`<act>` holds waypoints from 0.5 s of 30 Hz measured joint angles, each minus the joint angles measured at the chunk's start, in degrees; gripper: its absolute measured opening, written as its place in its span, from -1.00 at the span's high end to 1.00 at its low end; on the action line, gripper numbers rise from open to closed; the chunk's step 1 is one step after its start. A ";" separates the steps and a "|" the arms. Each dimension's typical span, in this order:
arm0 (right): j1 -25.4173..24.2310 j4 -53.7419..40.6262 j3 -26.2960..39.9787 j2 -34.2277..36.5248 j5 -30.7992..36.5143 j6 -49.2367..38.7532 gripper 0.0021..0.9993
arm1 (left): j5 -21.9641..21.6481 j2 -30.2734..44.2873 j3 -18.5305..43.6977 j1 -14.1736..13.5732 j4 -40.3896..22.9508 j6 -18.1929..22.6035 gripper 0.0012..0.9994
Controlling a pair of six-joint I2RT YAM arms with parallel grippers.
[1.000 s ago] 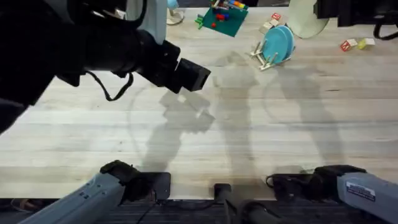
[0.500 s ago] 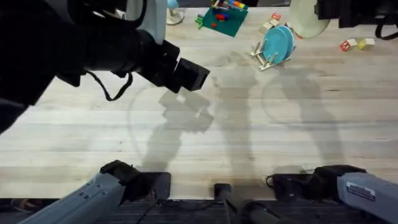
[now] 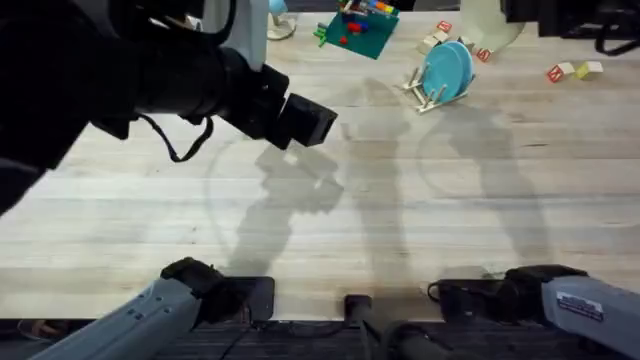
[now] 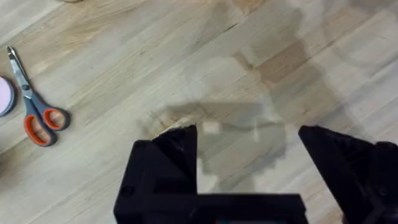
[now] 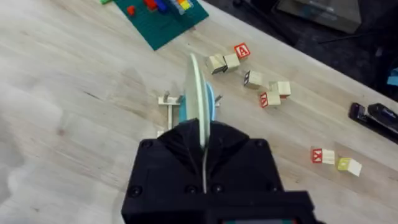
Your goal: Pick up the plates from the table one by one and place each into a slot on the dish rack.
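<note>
A turquoise-blue plate [image 3: 447,68] stands on edge in a slot of the small wooden dish rack [image 3: 424,95] at the far right of the table [image 3: 400,200]. My right gripper [image 3: 508,14] hangs high beyond the rack, shut on the cream-yellow plate [image 3: 487,24]. In the right wrist view this plate [image 5: 199,93] shows edge-on between the fingers, right above the rack [image 5: 166,102] and the turquoise plate [image 5: 212,99]. My left gripper [image 3: 318,122] is raised over the table's middle left. Its fingers [image 4: 177,149] are open with nothing between them.
A green brick baseplate [image 3: 358,30] with toy bricks lies left of the rack. Letter blocks [image 3: 572,70] are scattered to its right, and a black stapler [image 5: 376,118] lies beyond them. Orange-handled scissors [image 4: 37,118] and a pink dish [image 4: 3,96] lie near the left gripper.
The right gripper has carried the cream-yellow plate a little farther toward the table's back edge. The left arm has not moved.
</note>
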 joint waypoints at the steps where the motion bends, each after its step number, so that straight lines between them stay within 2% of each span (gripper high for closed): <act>1: 0.04 0.36 0.00 0.59 0.02 -0.06 0.95 | 0.00 -0.02 0.00 0.00 0.00 0.00 -0.99; 15: 2.18 0.75 0.00 9.81 -0.66 -0.46 0.95 | 0.00 -0.02 0.00 0.00 0.00 0.00 -0.99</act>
